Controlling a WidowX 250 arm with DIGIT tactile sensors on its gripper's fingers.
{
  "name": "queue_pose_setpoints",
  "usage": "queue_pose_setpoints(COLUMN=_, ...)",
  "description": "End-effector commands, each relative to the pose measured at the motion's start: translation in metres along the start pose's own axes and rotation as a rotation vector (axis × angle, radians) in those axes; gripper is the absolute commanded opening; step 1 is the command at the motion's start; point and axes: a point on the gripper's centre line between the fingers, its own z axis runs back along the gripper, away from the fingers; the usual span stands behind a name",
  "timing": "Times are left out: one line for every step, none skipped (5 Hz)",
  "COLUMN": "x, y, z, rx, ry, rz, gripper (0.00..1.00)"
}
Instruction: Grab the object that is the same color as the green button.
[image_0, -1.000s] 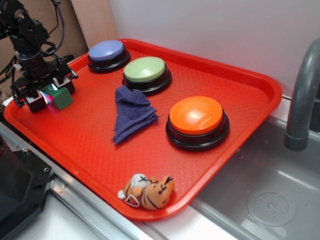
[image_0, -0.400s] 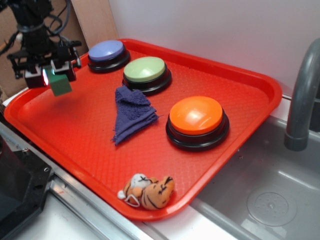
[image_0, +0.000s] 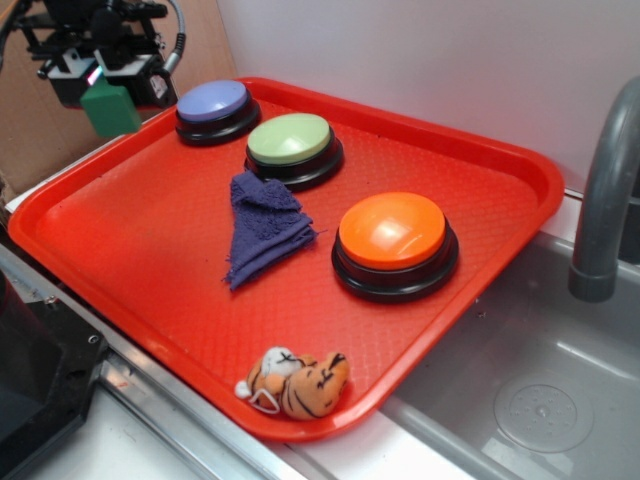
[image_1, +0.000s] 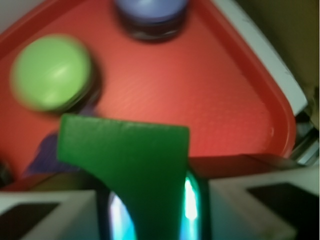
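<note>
Gripper (image_0: 105, 75) clamped on green block (image_0: 110, 108), jaws either side of its upper part. Block airborne, clear of red tray (image_0: 150, 250), above tray's far left corner, just left of lavender button (image_0: 213, 102). Block hanging straight below hand, long axis roughly vertical in exterior view. Wrist view: block (image_1: 132, 170) filling centre between pads, green button (image_1: 51, 72) ahead-left, purple cloth (image_1: 47, 155) peeking beneath. Colour match with green button plausible; grab apparently done. Risk: slip if grip shallow.
</note>
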Motion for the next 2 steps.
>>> queue_pose_setpoints(x=-0.032, y=-0.01, z=0.016, rx=-0.048, ry=0.023, rz=-0.245, gripper=0.0)
queue_pose_setpoints(x=-0.02, y=0.0, z=0.01, rx=-0.046, ry=0.044, rz=-0.186, gripper=0.0)
